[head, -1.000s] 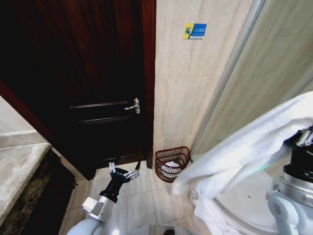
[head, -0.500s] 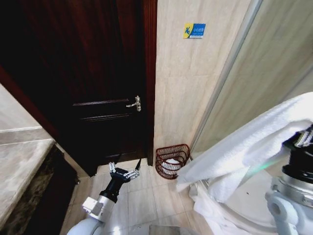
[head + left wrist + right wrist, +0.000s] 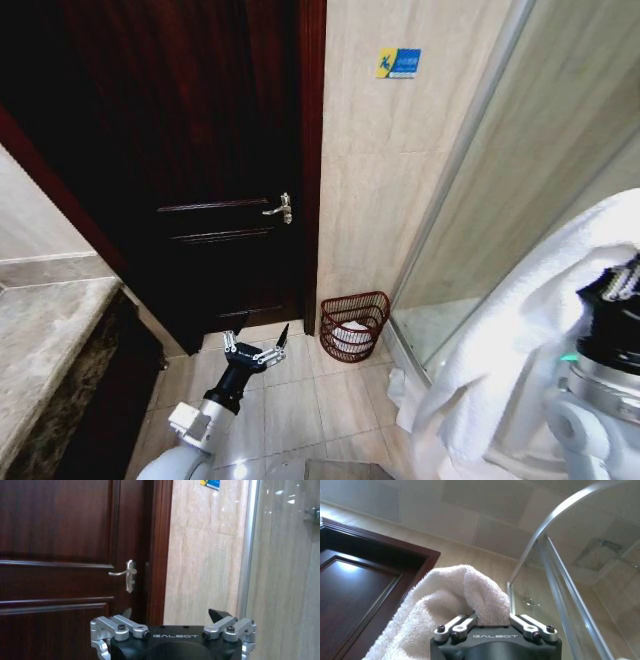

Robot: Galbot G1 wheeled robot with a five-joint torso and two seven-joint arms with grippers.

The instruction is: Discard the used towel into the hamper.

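Towel (image 3: 500, 350) now hangs straighter, lower right, clenched by right gripper (image 3: 492, 624); hamper (image 3: 354, 325) still ahead; left gripper (image 3: 255, 350) released, idle.

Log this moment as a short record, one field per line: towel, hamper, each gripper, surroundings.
towel: white towel, draped over the right arm, hanging toward the floor
hamper: reddish-brown wire hamper on the floor by the tiled wall, something white inside
right gripper: right gripper raised, shut on towel
left gripper: left gripper low over the floor tiles, open, holding nothing
surroundings: dark wooden door; glass shower screen
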